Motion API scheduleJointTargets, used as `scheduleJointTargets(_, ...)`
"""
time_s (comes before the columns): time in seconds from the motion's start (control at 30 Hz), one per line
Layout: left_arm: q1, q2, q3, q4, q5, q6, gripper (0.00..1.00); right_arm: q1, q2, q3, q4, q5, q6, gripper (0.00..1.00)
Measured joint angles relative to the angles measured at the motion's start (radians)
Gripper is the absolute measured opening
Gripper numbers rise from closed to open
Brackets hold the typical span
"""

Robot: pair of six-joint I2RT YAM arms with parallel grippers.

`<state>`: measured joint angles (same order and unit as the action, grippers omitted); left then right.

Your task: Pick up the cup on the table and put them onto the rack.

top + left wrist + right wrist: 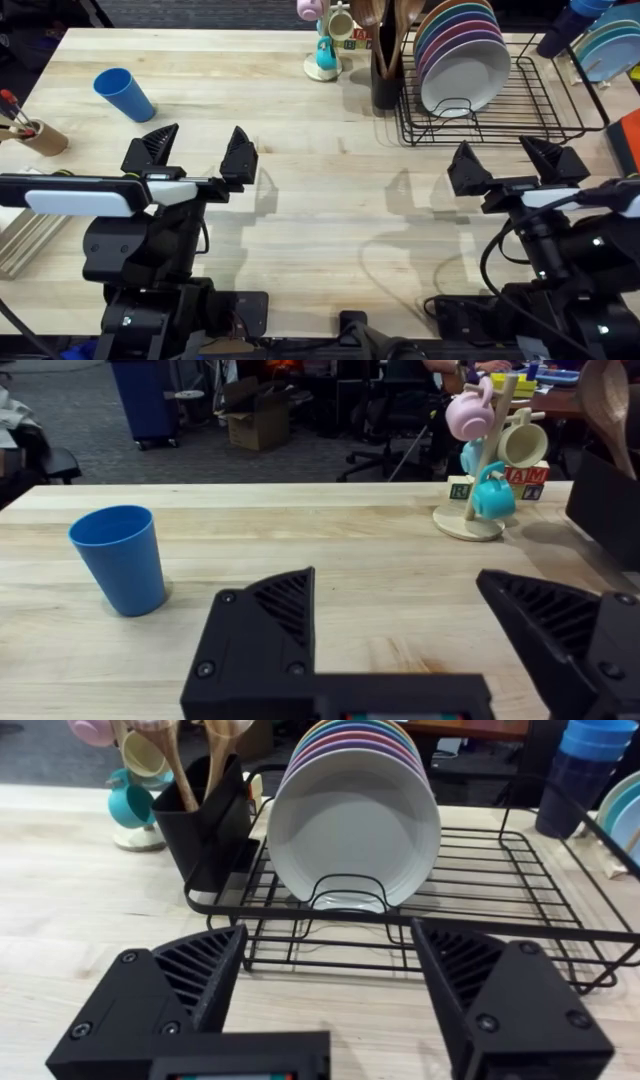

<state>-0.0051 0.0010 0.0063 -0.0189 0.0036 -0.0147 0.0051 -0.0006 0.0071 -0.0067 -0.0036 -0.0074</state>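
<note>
The blue cup [124,94] stands upright on the wooden table [320,200] at the far left; the left wrist view has this cup [119,560] ahead and to one side of my fingers. My left gripper [198,153] hovers open and empty, nearer the front edge and to the right of the cup. At the back right sits the black wire rack [525,105] with a row of coloured plates and a white plate [462,75] in front. The right gripper [518,162] is open and empty, just in front of the rack [420,910].
A wooden mug tree [327,45] with pink, cream and teal mugs stands at the back centre. A black utensil holder [385,75] with wooden spoons hugs the rack's left side. A brown holder with pens [35,135] lies at the left edge. Dark blue cups [560,30] stand behind the rack.
</note>
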Motion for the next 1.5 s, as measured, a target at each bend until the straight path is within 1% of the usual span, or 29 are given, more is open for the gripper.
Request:
scheduleJointTargets(0.5, 0.000, 0.000, 0.000, -0.007, -0.004, -0.002, 0.993, -0.002, 0.001, 0.001, 0.000, 0.012, -0.013, 0.992)
scheduleJointTargets(0.57, 0.000, 0.000, 0.005, -0.044, -0.004, -0.007, 0.993, -0.002, 0.000, 0.002, -0.001, 0.012, -0.016, 0.992)
scheduleJointTargets(0.63, 0.000, 0.002, 0.028, -0.112, -0.006, -0.013, 0.993, -0.002, 0.000, 0.008, -0.019, 0.014, -0.019, 0.992)
scheduleJointTargets(0.67, 0.000, 0.008, 0.055, -0.160, -0.009, -0.016, 0.992, -0.002, 0.000, 0.020, -0.043, 0.016, -0.019, 0.992)
scheduleJointTargets(0.8, 0.000, 0.082, 0.220, -0.300, -0.038, -0.021, 0.992, -0.002, 0.025, 0.128, -0.195, 0.020, -0.021, 0.992)
scheduleJointTargets(0.9, 0.000, 0.182, 0.372, -0.372, -0.064, -0.021, 0.993, -0.002, 0.076, 0.237, -0.266, 0.023, -0.023, 0.992)
scheduleJointTargets(0.97, 0.000, 0.275, 0.475, -0.413, -0.080, -0.020, 0.992, -0.002, 0.122, 0.311, -0.289, 0.026, -0.023, 0.992)
scheduleJointTargets(1.13, 0.000, 0.540, 0.711, -0.493, -0.100, 0.001, 0.991, -0.002, 0.273, 0.479, -0.296, 0.026, -0.023, 0.992)
scheduleJointTargets(1.3, 0.000, 0.803, 0.964, -0.625, -0.106, 0.016, 0.992, -0.002, 0.451, 0.623, -0.318, 0.026, -0.022, 0.992)
scheduleJointTargets(1.4, 0.000, 0.944, 1.120, -0.725, -0.106, 0.020, 0.992, -0.002, 0.561, 0.726, -0.383, 0.026, -0.010, 0.992)
scheduleJointTargets(1.5, 0.000, 1.055, 1.249, -0.801, -0.106, 0.023, 0.993, -0.002, 0.669, 0.843, -0.486, 0.026, 0.000, 0.992)
